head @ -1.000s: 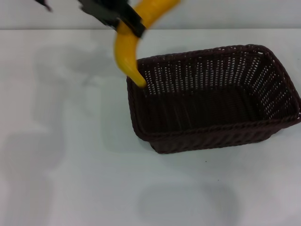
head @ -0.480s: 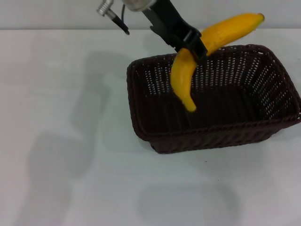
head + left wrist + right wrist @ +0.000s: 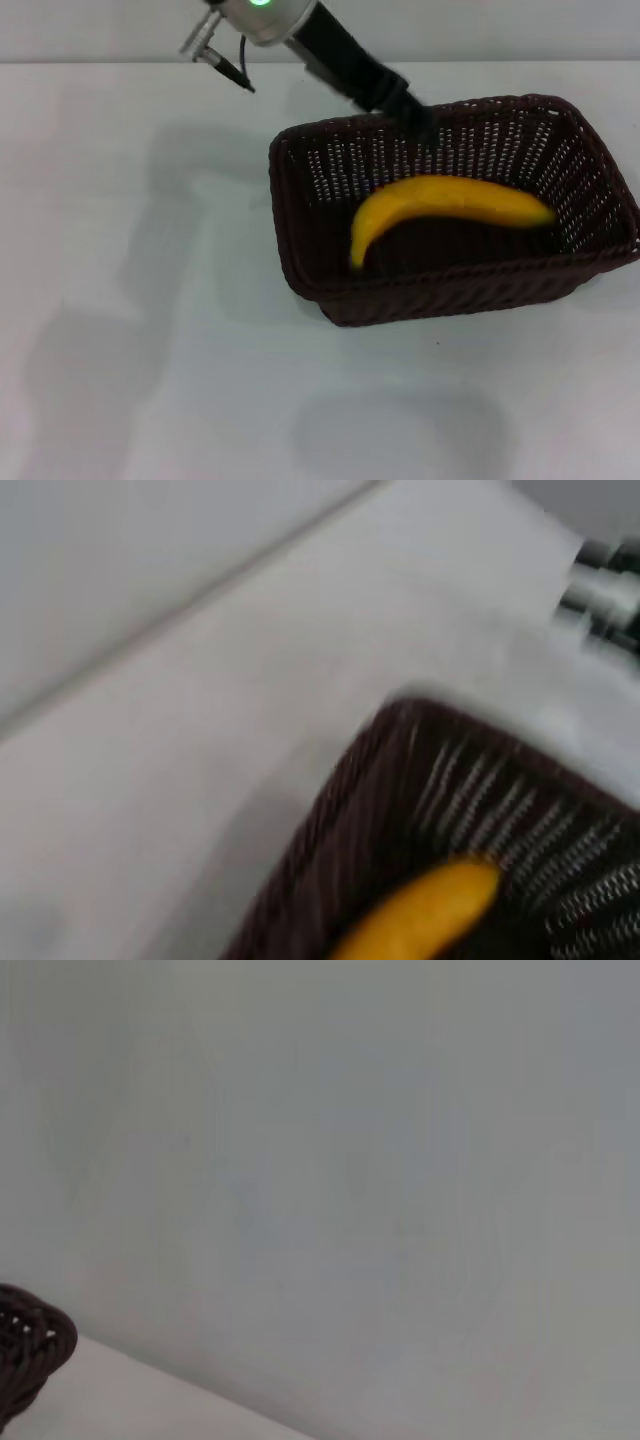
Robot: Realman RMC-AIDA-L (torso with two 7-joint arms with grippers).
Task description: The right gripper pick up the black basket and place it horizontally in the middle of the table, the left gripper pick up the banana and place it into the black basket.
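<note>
The yellow banana (image 3: pixel 440 205) lies lengthwise inside the black basket (image 3: pixel 450 285), free of any gripper. The basket stands horizontally on the white table (image 3: pixel 150 300), right of centre. My left gripper (image 3: pixel 415 115), a black claw, hangs empty and open over the basket's far rim, just above the banana. In the left wrist view the banana's end (image 3: pixel 425 915) shows inside the basket's corner (image 3: pixel 350 830). The right gripper is out of view. The right wrist view shows only a bit of basket rim (image 3: pixel 25 1355), a pale wall and a strip of white table.
The table's far edge meets a pale wall at the top of the head view. White table surface stretches to the left of and in front of the basket.
My left gripper carried the banana right, over the basket, then let it go. The banana dropped and now lies in the basket. The basket has not moved.
</note>
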